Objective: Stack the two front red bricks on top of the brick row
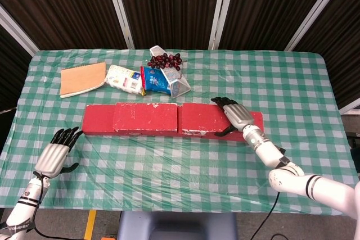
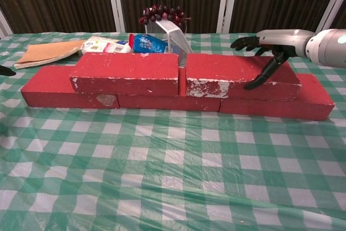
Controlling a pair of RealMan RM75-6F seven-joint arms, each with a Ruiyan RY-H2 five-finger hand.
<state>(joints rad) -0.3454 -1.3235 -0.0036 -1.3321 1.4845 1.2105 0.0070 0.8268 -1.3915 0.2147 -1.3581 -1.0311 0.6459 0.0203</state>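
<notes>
A row of red bricks [image 1: 97, 124] [image 2: 44, 87] lies across the table's middle. Two more red bricks rest on top of it: the left one [image 1: 145, 117] [image 2: 124, 74] and the right one [image 1: 199, 117] [image 2: 219, 74], almost end to end with a narrow gap. My right hand [image 1: 236, 116] [image 2: 270, 47] is over the right upper brick's right end, fingers stretched out above its top, thumb down against its front face. My left hand [image 1: 55, 153] lies open on the cloth at the front left, holding nothing; only its fingertip shows at the chest view's left edge.
Behind the bricks lie a brown notebook [image 1: 82, 78], a white snack bag [image 1: 125, 78], a blue packet [image 1: 154, 78], a bunch of dark grapes [image 1: 165, 60] and a tilted wire basket [image 2: 172, 33]. The green checked cloth [image 2: 173, 177] covers the table in front.
</notes>
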